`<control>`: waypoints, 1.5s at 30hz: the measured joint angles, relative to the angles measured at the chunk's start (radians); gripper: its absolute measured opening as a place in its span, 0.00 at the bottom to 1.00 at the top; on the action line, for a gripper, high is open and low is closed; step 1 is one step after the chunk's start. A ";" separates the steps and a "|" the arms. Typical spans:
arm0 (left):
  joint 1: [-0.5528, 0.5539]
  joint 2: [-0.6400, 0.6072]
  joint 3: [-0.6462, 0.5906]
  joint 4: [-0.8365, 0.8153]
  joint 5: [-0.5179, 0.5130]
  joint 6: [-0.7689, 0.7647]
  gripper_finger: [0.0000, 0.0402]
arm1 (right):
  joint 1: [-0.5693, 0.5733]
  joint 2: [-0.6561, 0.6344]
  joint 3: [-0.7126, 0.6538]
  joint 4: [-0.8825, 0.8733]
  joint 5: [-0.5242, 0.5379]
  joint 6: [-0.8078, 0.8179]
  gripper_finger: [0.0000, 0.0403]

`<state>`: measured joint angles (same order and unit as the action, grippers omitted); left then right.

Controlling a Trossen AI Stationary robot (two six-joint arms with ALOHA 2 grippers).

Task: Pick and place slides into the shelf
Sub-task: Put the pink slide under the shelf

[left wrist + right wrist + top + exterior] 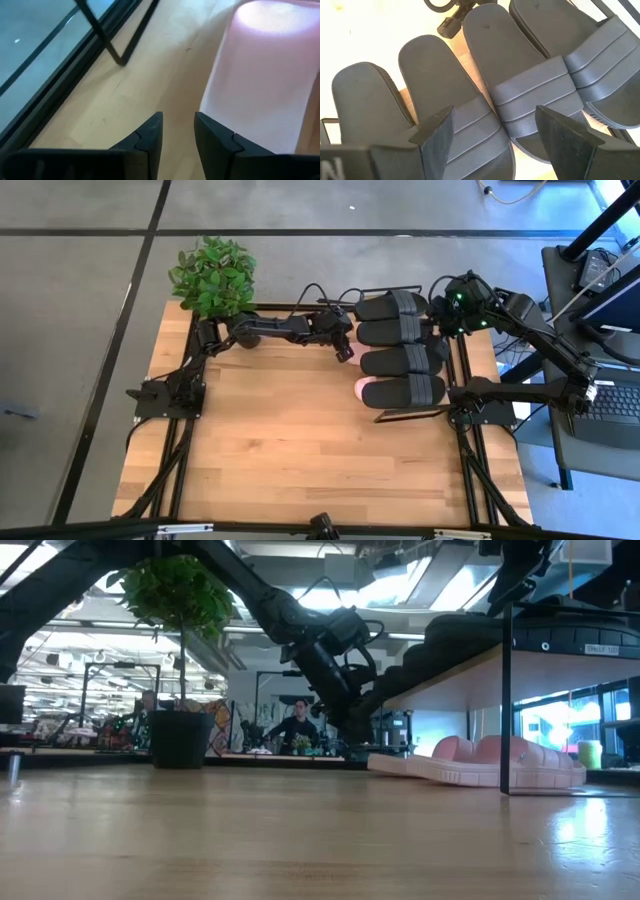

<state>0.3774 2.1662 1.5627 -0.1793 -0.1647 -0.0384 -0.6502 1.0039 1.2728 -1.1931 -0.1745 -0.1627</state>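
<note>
Four matte black slide sandals (pixel 402 345) are lying side by side on the light wooden board of the small black-framed shelf (pixel 410 412), while pale pink slide sandals (pixel 495 762) are sitting on the tabletop beneath it. Left gripper (pixel 344 352) is hovering just beside the pink pair, fingers narrowly parted and seemingly gripping nothing. Right gripper (pixel 495 132) is hanging over the black sandals, fingers spread wide and empty

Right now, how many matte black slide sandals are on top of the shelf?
4, side by side on the wooden shelf board. The pale pink slide sandals lie underneath; more could be hidden there.
</note>
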 joint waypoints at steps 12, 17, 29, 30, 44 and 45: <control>-0.006 0.000 0.000 -0.039 -0.042 -0.143 0.26 | 0.000 0.000 0.000 0.000 0.000 0.004 0.68; -0.016 0.000 0.000 -0.056 -0.044 -0.203 0.26 | 0.000 0.000 0.000 -0.001 0.000 0.004 0.68; -0.046 0.005 0.000 -0.066 -0.061 -0.304 0.26 | 0.000 0.000 0.000 -0.001 0.000 0.028 0.68; -0.046 0.007 0.000 -0.075 -0.056 -0.312 0.26 | 0.000 0.000 0.000 -0.001 0.000 0.028 0.68; -0.074 0.025 0.000 -0.079 -0.025 -0.327 0.26 | 0.000 0.000 0.000 -0.002 0.000 0.028 0.68; -0.078 0.025 0.000 -0.079 -0.024 -0.327 0.26 | 0.000 0.000 0.000 -0.002 0.000 0.028 0.68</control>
<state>0.2996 2.1910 1.5627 -0.2585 -0.1886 -0.3656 -0.6504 1.0039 1.2728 -1.1946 -0.1749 -0.1345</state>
